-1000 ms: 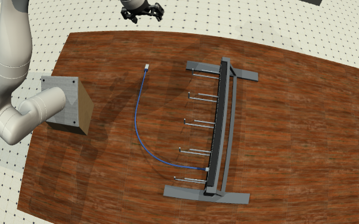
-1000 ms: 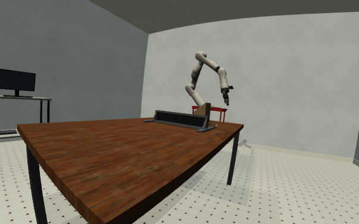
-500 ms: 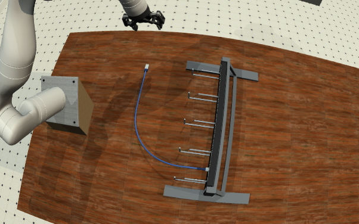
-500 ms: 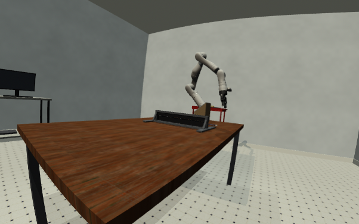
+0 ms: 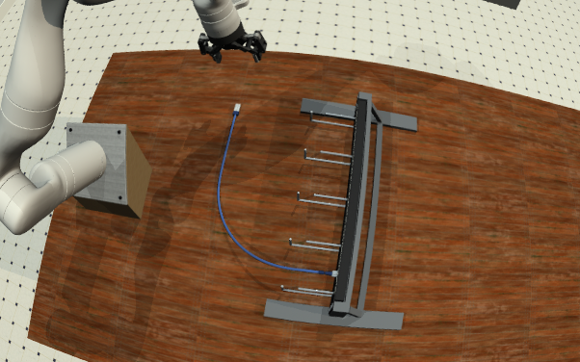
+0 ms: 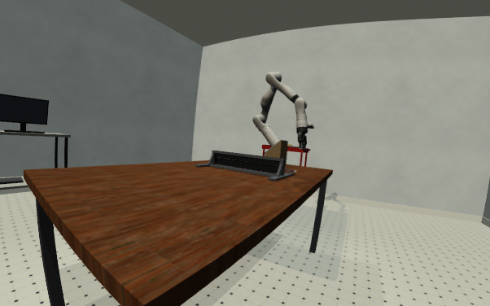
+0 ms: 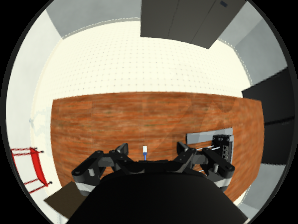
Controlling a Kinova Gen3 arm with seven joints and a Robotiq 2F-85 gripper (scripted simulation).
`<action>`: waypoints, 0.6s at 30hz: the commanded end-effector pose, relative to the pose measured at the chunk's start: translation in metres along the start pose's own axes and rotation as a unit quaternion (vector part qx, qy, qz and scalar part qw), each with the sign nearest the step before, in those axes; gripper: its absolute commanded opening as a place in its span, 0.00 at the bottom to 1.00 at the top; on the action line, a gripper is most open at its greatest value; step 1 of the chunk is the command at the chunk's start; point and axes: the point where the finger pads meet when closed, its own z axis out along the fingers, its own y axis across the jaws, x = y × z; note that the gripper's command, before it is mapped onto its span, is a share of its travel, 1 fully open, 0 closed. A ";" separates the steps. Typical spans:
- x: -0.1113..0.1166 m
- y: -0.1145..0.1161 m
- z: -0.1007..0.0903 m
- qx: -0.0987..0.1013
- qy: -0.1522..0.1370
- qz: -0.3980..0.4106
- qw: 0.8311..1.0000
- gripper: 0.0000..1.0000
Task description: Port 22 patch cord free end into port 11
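The gripper (image 5: 236,57) (image 6: 303,147) (image 7: 152,148) is seen released, near the table's (image 5: 450,202) (image 6: 156,203) (image 7: 115,120) twelve-o'clock edge in the top view; the plug (image 5: 237,109) (image 7: 145,149) is seen lying at eleven o'clock; it could be dragged off by an off-centre grasp; the rack (image 5: 375,193) (image 6: 247,162) (image 7: 227,146) holds the cord's (image 5: 219,185) (image 7: 145,156) other end.

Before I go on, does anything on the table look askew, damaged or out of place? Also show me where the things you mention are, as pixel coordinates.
Nothing stands out. The rack (image 5: 375,193) (image 6: 280,166) (image 7: 209,136) stands upright on both feet, and the blue cord (image 5: 219,185) (image 7: 145,156) curves smoothly from it without a kink, its free plug (image 5: 238,109) (image 7: 145,149) well inside the table edge. Finer damage would be too small to tell.
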 end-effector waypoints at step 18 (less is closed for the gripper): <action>-0.021 -0.003 0.017 0.017 -0.023 0.002 1.000 1.00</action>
